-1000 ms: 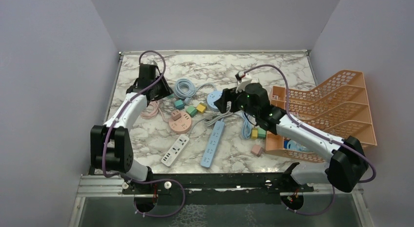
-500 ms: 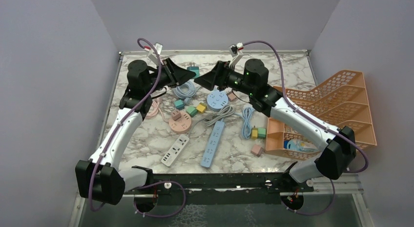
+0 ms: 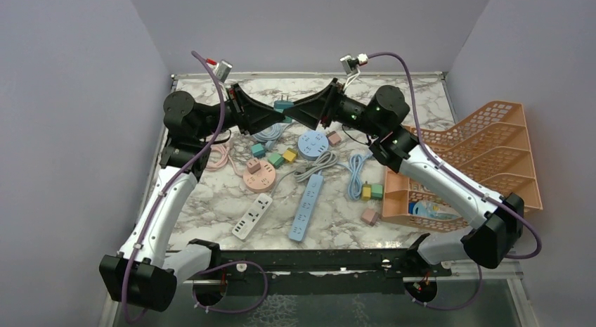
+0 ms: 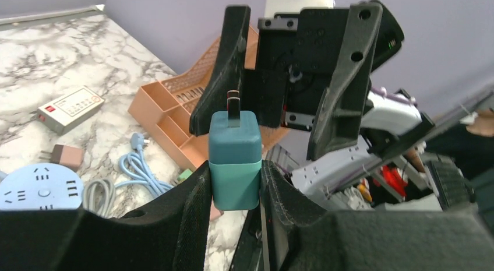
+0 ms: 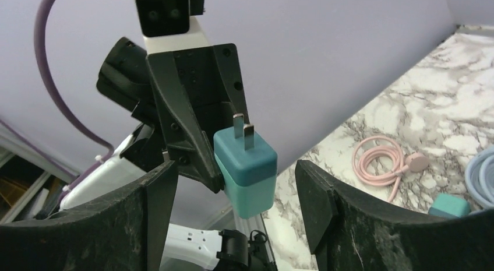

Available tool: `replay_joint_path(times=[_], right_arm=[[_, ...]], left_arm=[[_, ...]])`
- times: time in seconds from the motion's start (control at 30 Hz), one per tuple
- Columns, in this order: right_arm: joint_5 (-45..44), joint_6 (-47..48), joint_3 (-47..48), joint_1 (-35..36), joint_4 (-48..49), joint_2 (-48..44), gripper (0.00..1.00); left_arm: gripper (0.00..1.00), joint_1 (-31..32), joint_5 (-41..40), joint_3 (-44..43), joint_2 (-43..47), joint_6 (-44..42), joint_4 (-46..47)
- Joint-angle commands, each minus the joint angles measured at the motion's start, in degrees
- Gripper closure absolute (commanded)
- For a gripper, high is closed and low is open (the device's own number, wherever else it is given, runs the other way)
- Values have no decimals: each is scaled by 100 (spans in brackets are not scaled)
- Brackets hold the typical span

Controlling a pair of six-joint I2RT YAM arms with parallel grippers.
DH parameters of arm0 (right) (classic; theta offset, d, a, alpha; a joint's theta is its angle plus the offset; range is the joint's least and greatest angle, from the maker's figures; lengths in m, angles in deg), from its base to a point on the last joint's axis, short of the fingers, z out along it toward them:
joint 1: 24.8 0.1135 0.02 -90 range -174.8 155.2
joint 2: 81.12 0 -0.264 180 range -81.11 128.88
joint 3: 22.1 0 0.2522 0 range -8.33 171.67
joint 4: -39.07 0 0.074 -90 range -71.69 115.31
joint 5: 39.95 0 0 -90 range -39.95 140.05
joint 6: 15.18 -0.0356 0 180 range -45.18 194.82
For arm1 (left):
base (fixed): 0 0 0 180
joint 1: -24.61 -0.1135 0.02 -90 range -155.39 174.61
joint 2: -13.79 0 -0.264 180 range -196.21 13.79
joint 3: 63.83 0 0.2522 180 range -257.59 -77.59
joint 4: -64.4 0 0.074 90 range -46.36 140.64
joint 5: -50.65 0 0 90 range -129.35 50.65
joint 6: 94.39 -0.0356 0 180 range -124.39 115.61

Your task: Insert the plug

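Left wrist view shows my left gripper (image 4: 235, 169) clamped on the teal plug (image 4: 235, 145), prongs pointing up, my wide-open right gripper (image 5: 236, 180) just opposite, so I judge it lifted but not yet inserted, the blue power strip (image 3: 306, 209) lying well below both hands.

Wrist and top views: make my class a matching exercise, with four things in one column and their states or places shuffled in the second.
1. teal plug
2. right gripper
3. pink cable
4. orange rack

A. coiled on the marble table
B. open, a finger on each side of the plug
C. stands at the table's right side
D. clamped by the left gripper

Pairs: 1-D, 2-B, 3-A, 4-C
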Motion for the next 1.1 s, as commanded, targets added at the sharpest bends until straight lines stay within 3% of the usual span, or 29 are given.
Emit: replay_joint_path(times=[0.0, 0.27, 0.53, 0.73, 0.9, 1.0, 1.07], right_arm=[[691, 490, 274, -32, 132, -165, 26], [1552, 1188, 1006, -32, -992, -35, 38], [2543, 1152, 1339, -32, -1111, 324, 45], [2405, 1269, 1307, -32, -1351, 349, 47], [2192, 1169, 1268, -32, -1194, 344, 78], [1964, 957, 1084, -32, -799, 243, 90], [1785, 788, 904, -28, -404, 151, 97]], left_arm=[[78, -8, 1166, -381, 11, -355, 265], [78, -8, 1935, -654, -7, -650, 28], [78, 10, 2183, -729, -19, -881, -115], [78, 10, 2202, -756, -46, -890, -119], [75, 10, 2214, -723, -30, -936, -161], [73, 9, 2201, -710, -11, -952, -202], [62, 10, 2136, -705, 20, -946, -230]])
